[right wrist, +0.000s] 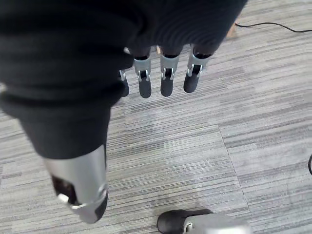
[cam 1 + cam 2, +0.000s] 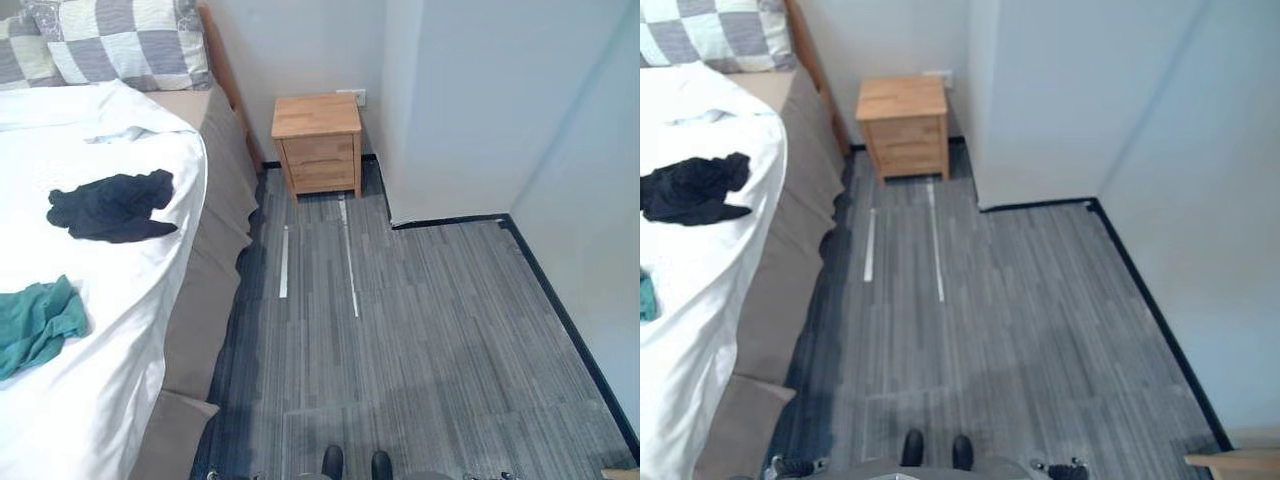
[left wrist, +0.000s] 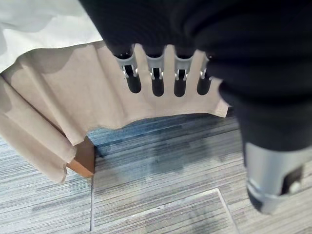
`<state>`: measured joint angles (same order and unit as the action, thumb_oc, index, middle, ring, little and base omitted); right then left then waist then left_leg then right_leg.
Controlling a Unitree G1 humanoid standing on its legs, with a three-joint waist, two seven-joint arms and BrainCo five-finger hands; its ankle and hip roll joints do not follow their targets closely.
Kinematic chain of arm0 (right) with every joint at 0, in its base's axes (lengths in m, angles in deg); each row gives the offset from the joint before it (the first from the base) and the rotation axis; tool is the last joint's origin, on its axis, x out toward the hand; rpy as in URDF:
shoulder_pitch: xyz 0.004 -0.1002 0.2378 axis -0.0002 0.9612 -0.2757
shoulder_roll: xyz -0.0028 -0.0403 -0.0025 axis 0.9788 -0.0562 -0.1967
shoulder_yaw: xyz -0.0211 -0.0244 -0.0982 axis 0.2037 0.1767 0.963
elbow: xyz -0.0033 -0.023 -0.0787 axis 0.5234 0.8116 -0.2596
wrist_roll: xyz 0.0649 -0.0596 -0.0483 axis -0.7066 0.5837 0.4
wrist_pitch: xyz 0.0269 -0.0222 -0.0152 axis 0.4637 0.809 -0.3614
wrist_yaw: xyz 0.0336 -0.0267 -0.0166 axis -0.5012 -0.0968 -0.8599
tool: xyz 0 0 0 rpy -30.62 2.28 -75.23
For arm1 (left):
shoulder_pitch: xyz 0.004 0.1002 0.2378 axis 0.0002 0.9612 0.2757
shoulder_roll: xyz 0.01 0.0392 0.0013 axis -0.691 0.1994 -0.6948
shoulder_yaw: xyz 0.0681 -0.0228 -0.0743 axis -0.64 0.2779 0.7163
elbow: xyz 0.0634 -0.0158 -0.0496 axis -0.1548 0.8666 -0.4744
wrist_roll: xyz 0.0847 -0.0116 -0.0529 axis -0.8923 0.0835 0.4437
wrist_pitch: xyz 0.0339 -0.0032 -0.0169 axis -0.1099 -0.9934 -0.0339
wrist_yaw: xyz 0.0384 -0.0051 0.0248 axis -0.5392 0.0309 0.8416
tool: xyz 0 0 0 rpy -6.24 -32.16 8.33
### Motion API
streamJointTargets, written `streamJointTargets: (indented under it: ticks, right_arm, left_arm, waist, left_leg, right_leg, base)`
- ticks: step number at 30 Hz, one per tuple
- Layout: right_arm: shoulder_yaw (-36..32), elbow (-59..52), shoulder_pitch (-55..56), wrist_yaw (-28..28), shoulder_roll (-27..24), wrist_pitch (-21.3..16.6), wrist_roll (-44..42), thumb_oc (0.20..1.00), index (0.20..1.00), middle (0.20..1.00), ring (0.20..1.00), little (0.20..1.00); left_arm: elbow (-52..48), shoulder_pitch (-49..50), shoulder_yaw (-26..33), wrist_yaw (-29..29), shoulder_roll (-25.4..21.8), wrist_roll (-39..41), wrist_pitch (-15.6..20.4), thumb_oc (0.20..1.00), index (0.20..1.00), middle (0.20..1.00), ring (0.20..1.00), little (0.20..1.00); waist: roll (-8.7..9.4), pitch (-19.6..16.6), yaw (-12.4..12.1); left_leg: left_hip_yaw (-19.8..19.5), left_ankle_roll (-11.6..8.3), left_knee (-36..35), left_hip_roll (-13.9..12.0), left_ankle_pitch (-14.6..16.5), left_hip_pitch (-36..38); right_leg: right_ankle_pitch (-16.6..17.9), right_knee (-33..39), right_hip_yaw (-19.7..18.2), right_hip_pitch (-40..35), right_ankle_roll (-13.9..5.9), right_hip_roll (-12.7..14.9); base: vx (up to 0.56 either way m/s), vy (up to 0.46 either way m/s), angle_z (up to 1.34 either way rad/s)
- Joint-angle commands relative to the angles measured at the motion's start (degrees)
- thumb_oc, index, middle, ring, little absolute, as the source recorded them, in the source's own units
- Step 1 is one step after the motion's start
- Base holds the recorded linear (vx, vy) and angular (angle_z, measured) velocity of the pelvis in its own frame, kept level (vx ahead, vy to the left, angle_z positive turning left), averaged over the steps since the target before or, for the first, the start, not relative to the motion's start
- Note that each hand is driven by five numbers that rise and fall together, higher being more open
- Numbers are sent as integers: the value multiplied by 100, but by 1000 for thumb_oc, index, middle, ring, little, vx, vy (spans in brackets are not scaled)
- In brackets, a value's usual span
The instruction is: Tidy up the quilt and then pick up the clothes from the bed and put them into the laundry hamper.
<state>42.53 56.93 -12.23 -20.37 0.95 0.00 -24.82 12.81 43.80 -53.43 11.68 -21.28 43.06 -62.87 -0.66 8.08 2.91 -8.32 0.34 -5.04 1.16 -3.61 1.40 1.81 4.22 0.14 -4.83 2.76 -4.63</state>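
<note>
green garment (image 2: 36,322) crumpled (black garment (image 2: 112,206) too) on quilt (image 2: 120,280).

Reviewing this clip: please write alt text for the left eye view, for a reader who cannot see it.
A bed covered by a white quilt runs along the left, with a black garment and a teal garment lying apart on it. Checked pillows sit at its head, a small wooden nightstand stands against the wall beside it, and grey striped floor lies to the right.

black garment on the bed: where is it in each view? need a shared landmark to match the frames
Left eye view: black garment at left, on the white quilt.
Right eye view: at the far left edge.
Left wrist view: not in it.
Right wrist view: not in it.
Shared landmark: the wooden nightstand, past the bed by the wall, in both eye views.
</note>
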Motion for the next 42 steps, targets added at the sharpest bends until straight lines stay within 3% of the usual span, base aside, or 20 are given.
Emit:
streamJointTargets:
  ticks: [1, 6, 8, 9, 11, 14, 17, 18, 20, 22, 27, 29, 32, 34, 36, 37, 38, 39, 41, 42]
  right_arm:
    - [-1, -35, 100, 116, 15, -68, 158, 1000, 1000, 1000, 1000, 1000]
    - [98, -306, -83, 88, -45, -234, 55, 1000, 1000, 1000, 1000, 1000]
    - [155, -476, -104, 74, -17, -274, -37, 1000, 1000, 1000, 1000, 1000]
    - [199, -556, -74, 52, -10, -279, -114, 1000, 1000, 1000, 1000, 1000]
    - [241, -615, -8, 8, -10, -295, -180, 1000, 1000, 1000, 1000, 1000]
    - [388, -672, 173, -141, 19, -51, -91, 1000, 1000, 1000, 1000, 1000]
    - [494, -534, 264, -83, 133, 118, -127, 1000, 1000, 1000, 1000, 1000]
    - [415, -324, 223, -57, 116, 68, -136, 1000, 1000, 1000, 1000, 1000]
    - [327, -253, 249, -88, 83, 50, -65, 1000, 1000, 1000, 1000, 1000]
    - [179, -260, 358, -106, 48, 71, 41, 1000, 1000, 1000, 1000, 1000]
    - [86, -260, 527, -12, 63, 276, 35, 1000, 1000, 1000, 1000, 1000]
    - [62, -133, 569, 29, 28, 327, 112, 1000, 1000, 1000, 1000, 1000]
    - [15, -51, 548, 29, -58, 83, -189, 1000, 1000, 1000, 1000, 1000]
    - [21, -240, 500, -159, -80, -80, 183, 1000, 1000, 1000, 1000, 1000]
    - [203, -381, 427, -107, -124, -34, 239, 1000, 1000, 1000, 1000, 1000]
    - [377, -515, 303, -68, -196, -37, 182, 1000, 1000, 1000, 1000, 1000]
    - [477, -619, 201, -27, -252, -94, 79, 1000, 1000, 1000, 1000, 1000]
    - [500, -642, 174, -23, -263, -105, 31, 1000, 1000, 1000, 1000, 1000]
    - [477, -783, 57, -82, -299, -253, -22, 1000, 1000, 1000, 1000, 1000]
    - [444, -931, -34, -145, -302, -348, 28, 1000, 1000, 1000, 1000, 1000]
  left_arm:
    - [-2, 19, -94, 227, 27, 130, 58, 1000, 1000, 1000, 1000, 1000]
    - [85, 13, 74, 170, 3, 177, 25, 1000, 1000, 1000, 1000, 1000]
    - [126, -3, 104, 135, -50, 57, -37, 1000, 1000, 1000, 1000, 1000]
    - [154, -15, 90, 116, -84, 70, -83, 1000, 1000, 1000, 1000, 1000]
    - [166, -19, 76, 103, -117, 79, -111, 1000, 1000, 1000, 1000, 1000]
    - [96, 7, 101, 92, -193, 89, -217, 1000, 1000, 1000, 1000, 1000]
    - [45, 4, 78, 5, -191, -20, -97, 1000, 1000, 1000, 1000, 1000]
    - [72, -127, -98, 63, -74, 6, 86, 1000, 1000, 1000, 1000, 1000]
    - [74, -189, -184, 85, 0, 75, 146, 1000, 1000, 1000, 1000, 1000]
    - [-5, -192, -255, 98, 65, -16, 101, 1000, 1000, 1000, 1000, 1000]
    - [-118, -210, -423, 176, 113, -626, -141, 1000, 1000, 1000, 1000, 1000]
    - [-143, -237, -547, 195, 114, -806, -222, 1000, 1000, 1000, 1000, 1000]
    - [-236, -259, -641, -101, 76, -875, -309, 1000, 1000, 1000, 1000, 1000]
    - [-249, -232, -552, 72, 96, -388, -337, 1000, 1000, 1000, 1000, 1000]
    - [-213, -227, -416, 126, 82, -118, -331, 1000, 1000, 1000, 1000, 1000]
    - [-187, -259, -282, 157, 80, 75, -331, 1000, 1000, 1000, 1000, 1000]
    - [-201, -287, -235, 204, 100, 87, -256, 1000, 1000, 1000, 1000, 1000]
    - [-210, -292, -228, 219, 104, 52, -222, 1000, 1000, 1000, 1000, 1000]
    - [-241, -218, -200, 275, 113, -121, -7, 1000, 1000, 1000, 1000, 1000]
    - [-316, -77, -184, 350, 43, 110, 251, 1000, 1000, 1000, 1000, 1000]
  waist:
    - [95, -69, -81]
    - [277, -13, -218]
    - [405, 7, -295]
    - [336, 53, -301]
    - [190, 153, -268]
    - [9, 406, -214]
    - [205, 528, -139]
    - [479, 656, 87]
    - [507, 671, 271]
    - [396, 719, 393]
    - [483, 637, 531]
    - [436, 563, 684]
    - [262, 394, 815]
    - [117, 192, 898]
    - [196, 149, 836]
    - [348, 219, 673]
    - [421, 356, 532]
    - [446, 377, 510]
    - [430, 571, 291]
    - [264, 687, 184]
  left_leg:
    - [0, 124, 274, -4, 100, -251]
    - [145, 298, 967, 42, 421, -574]
    - [304, 486, 1315, 133, 634, -764]
    - [379, 593, 1332, 99, 722, -736]
    - [426, 665, 1376, 13, 780, -697]
    - [657, 731, 1514, -55, 873, -504]
    - [638, 673, 1572, 85, 1072, -279]
    - [360, 612, 1561, 449, 1378, -102]
    - [268, 598, 1452, 563, 1434, 25]
    - [247, 580, 1281, 533, 1491, 320]
    - [537, 538, 1364, 478, 1933, 776]
    - [594, 484, 1556, 325, 2049, 883]
    - [631, 123, 1974, -196, 1477, 1166]
    - [714, -239, 2677, -608, 346, 1191]
    - [517, -287, 4095, -527, -111, 627]
    - [341, -202, 5359, -241, -211, -366]
    - [320, -85, 6059, 13, -152, -1376]
    - [326, -48, 6167, 90, -143, -1631]
    - [487, 68, 5626, 3, 6, -2227]
    - [821, 1, 3095, -465, -203, -1821]
  right_leg:
    - [-25, -737, -370, 568, -746, 737]
    - [-202, -1489, -401, 713, -823, 940]
    - [105, -2280, -377, 831, -908, 1127]
    - [535, -3388, -345, 1196, -883, 1165]
    - [859, -4609, -328, 1834, -849, 1089]
    - [1069, -5972, 50, 3145, -915, 1156]
    - [1202, -4306, 510, 2999, -982, 1212]
    - [1183, -1679, 539, 2654, -1004, 1090]
    - [1164, -601, 462, 2664, -1052, 1042]
    - [1213, -195, 480, 2593, -1065, 941]
    - [1256, -331, 811, 2505, -982, 946]
    - [1183, -578, 407, 2530, -938, 961]
    - [972, -1199, 305, 2496, -844, 976]
    - [796, -1127, 376, 2261, -605, 828]
    - [595, -1094, 269, 2032, -394, 759]
    - [434, -1074, 182, 1770, -222, 783]
    - [303, -1133, 72, 1570, -127, 761]
    - [276, -1152, 49, 1544, -114, 770]
    - [132, -1209, 42, 1158, -101, 693]
    - [-157, -1210, 92, 880, -210, 597]
  base:
    - [62, 80, 5]
    - [75, 136, 3]
    - [41, 171, 1]
    - [26, 194, -2]
    - [9, 236, -3]
    - [96, 228, -2]
    - [320, -58, -7]
    - [381, -108, -7]
    - [344, -13, 23]
    - [420, 78, 45]
    - [402, 11, 26]
    - [632, -36, 23]
    - [569, -35, 57]
    - [574, -82, 38]
    - [351, -115, 9]
    - [270, -109, -4]
    - [187, -73, -47]
    - [239, -8, -70]
    - [328, 85, -57]
    - [340, 179, -57]
